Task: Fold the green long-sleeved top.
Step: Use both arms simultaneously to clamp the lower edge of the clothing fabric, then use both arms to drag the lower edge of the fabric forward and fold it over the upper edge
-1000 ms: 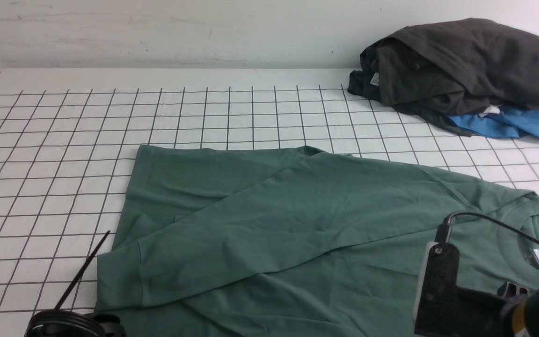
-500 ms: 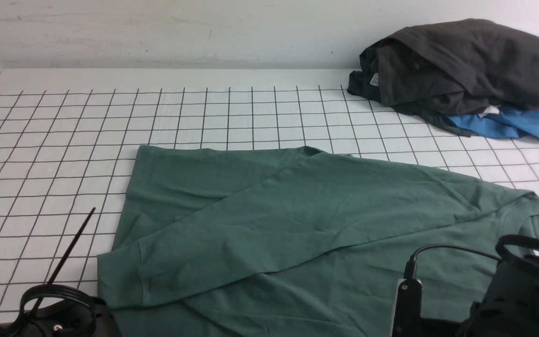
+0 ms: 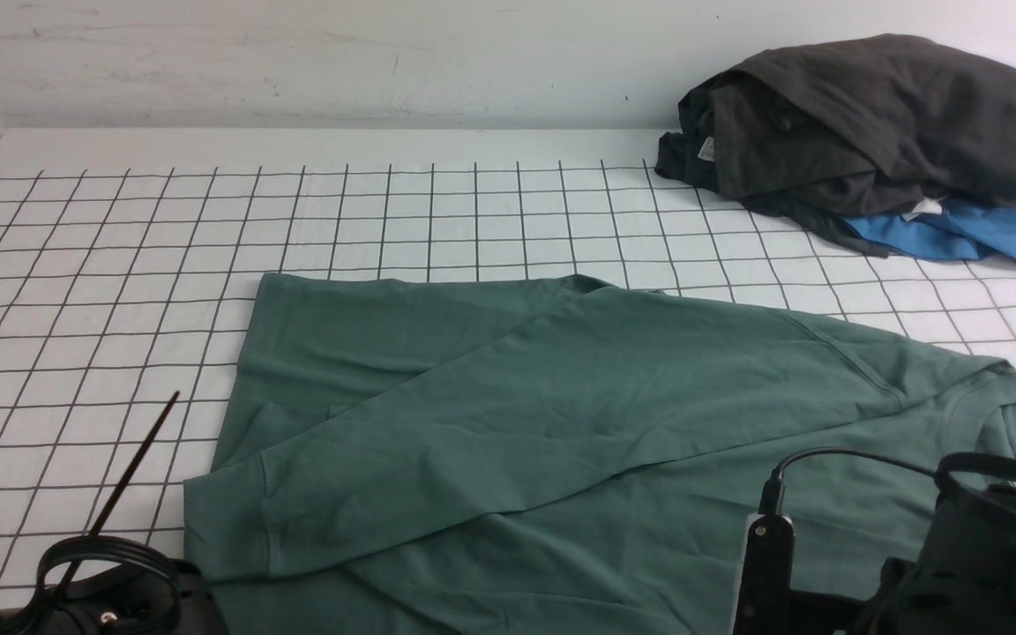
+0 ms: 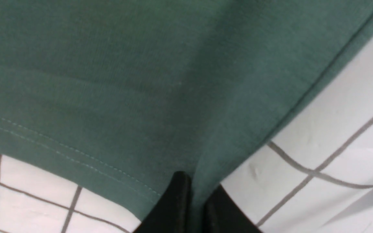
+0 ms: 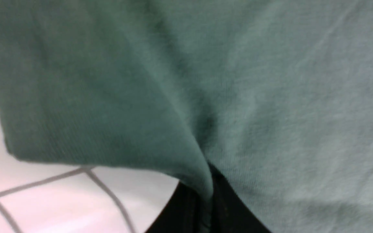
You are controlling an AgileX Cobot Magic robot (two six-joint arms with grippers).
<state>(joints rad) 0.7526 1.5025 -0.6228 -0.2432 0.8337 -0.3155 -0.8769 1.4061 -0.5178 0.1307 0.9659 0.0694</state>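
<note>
1. The top (image 3: 561, 414) lies spread on the grid cloth (image 3: 76, 291), filling the centre and lower right of the front view. Its near edge runs off the bottom of the frame.
2. One sleeve (image 3: 437, 459) is folded slantwise over the body, with its cuff at lower left.
3. Left gripper (image 4: 197, 186): the fingers are pressed together on a raised fold at a corner of the top, just beside the stitched hem (image 4: 60, 147).
4. Right gripper (image 5: 206, 191): the fingers are closed to a narrow slit, with a ridge of the top pinched between them near a free edge.
5. The left arm (image 3: 120, 591) sits at the bottom left corner. The right arm (image 3: 993, 547) sits at the bottom right, covering the collar end.
6. Open room: bare cloth spans the left side and upper centre.
7. A dark pile (image 3: 870, 123) lies over a blue garment (image 3: 958, 234) at upper right. A strip of bare cloth separates them from the top's far edge.
</note>
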